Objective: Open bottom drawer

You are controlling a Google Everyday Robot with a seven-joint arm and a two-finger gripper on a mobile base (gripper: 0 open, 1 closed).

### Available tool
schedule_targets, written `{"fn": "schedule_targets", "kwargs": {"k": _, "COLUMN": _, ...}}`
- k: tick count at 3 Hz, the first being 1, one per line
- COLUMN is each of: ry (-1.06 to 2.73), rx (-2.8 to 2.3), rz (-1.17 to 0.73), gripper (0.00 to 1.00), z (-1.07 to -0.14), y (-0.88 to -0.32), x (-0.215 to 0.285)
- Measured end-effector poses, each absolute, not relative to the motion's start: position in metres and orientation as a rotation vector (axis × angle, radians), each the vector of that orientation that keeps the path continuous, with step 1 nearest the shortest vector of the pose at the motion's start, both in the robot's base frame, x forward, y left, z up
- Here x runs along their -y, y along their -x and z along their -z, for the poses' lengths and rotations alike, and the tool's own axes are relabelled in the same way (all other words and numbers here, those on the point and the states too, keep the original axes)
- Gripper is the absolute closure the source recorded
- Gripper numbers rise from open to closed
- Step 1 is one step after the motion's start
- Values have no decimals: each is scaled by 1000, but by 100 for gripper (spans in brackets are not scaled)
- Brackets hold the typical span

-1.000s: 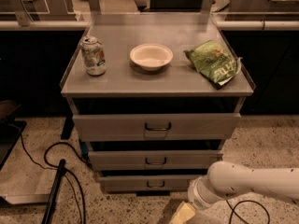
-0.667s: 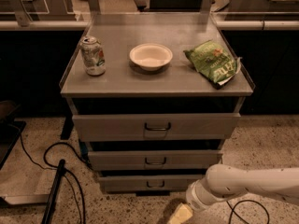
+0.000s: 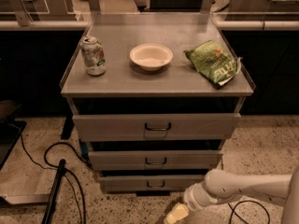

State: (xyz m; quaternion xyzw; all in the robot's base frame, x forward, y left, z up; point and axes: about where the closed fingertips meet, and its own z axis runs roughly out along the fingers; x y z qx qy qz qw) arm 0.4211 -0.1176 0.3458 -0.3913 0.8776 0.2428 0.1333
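Bottom drawer [image 3: 122, 183]: lowest and shallowest front of the grey cabinet, appearing shut, located just above and slightly left of the gripper [image 3: 175, 214]. Its small dark loop handle [image 3: 155, 184] is not yet touched. Gripper: held low near the floor, apart from the drawer front; whether it is released or clenched cannot be told. Risks judged: the small handle could be missed or slipped off if approached off-centre; the middle drawer [image 3: 117, 160], directly above, could be hooked by mistake; a skewed pull could jam the drawer or drag the cabinet. Well above, on the cabinet top [image 3: 187, 80]: soda can [image 3: 93, 55], bowl [image 3: 151, 56], chip bag [image 3: 213, 62], liable to be toppled by a jolt. Floor cables [image 3: 49, 155] lie at the left and at the right, by the arm. Nothing is seen between gripper and handle.
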Motion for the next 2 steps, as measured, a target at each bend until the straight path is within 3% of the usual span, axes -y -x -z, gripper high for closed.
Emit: {"fn": "schedule_targets", "kwargs": {"k": 2, "ry": 1109, "rx": -2559, "rz": -696, "gripper": 0, "z": -335, "y": -422, "x": 113}}
